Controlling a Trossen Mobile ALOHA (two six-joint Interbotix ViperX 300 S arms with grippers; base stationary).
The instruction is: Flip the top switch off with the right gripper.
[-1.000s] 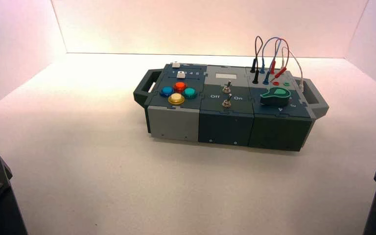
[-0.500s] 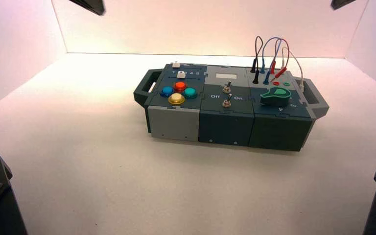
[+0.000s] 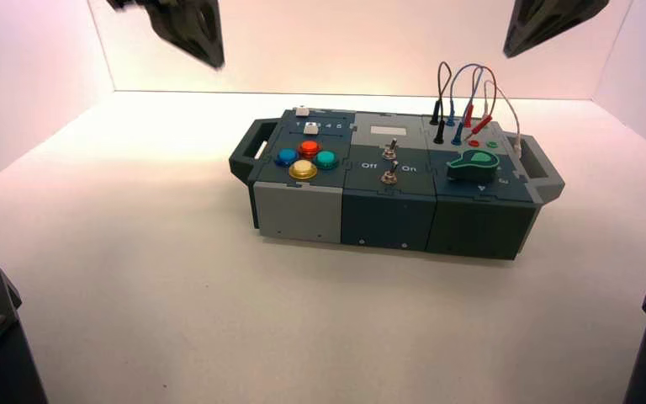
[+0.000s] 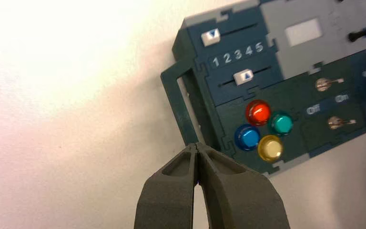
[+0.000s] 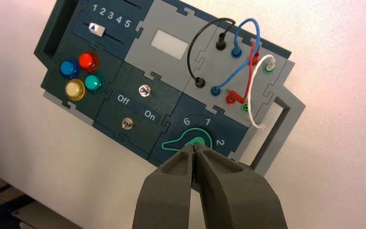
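Observation:
The top switch point(image 3: 392, 150) is a tiny silver toggle, the farther of two on the box's dark middle panel, between the "Off" and "On" lettering. It also shows in the right wrist view point(image 5: 144, 89) and in the left wrist view point(image 4: 326, 84), where its lever leans toward "On". My right gripper point(image 5: 194, 144) is shut and empty. It hangs high above the box's right end, over the green knob point(image 5: 193, 140), and shows at the top of the high view point(image 3: 526, 34). My left gripper point(image 4: 197, 145) is shut and empty, high off the box's left end point(image 3: 206, 42).
The second toggle point(image 3: 389, 175) sits just in front of the top one. Four coloured buttons point(image 3: 304, 169) and two sliders point(image 4: 243, 76) are on the box's left part. Looped wires point(image 3: 463, 93) stand up at the back right. Handles point(image 3: 248, 151) stick out at both ends.
Both grippers have come into the top of the high view and moved further in. The box and its switches have not moved.

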